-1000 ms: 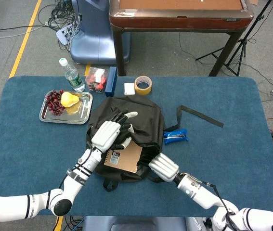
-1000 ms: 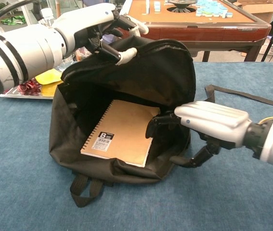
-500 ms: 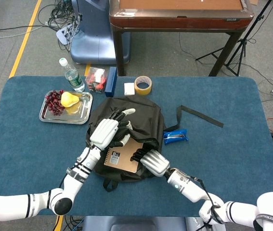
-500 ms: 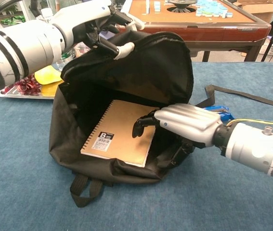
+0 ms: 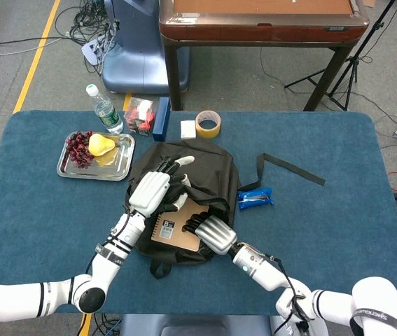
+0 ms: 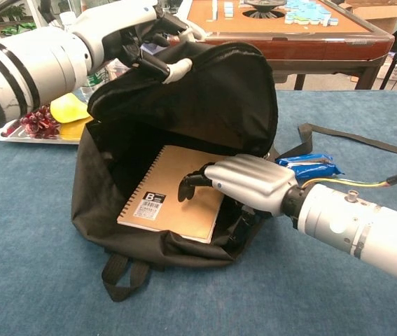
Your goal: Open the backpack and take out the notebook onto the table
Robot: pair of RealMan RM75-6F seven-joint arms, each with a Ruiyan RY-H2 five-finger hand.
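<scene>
Backpack [image 6: 184, 126] was open, flap held up by left hand [image 6: 138, 31]. Notebook [image 6: 177, 192] lay inside at 6 o'clock; right hand [image 6: 237, 183] fingers on it, grip unclear. Removal onto desk [image 5: 338, 182] pending.

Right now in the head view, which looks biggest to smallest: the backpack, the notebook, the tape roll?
1. backpack
2. notebook, partly hidden under the robot hands
3. tape roll, clearly smallest

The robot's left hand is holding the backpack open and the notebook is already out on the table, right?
Not quite. The left hand does hold the backpack flap up, but the notebook is still inside the bag, with the right hand reaching over it. The chest view shows this best.
</scene>
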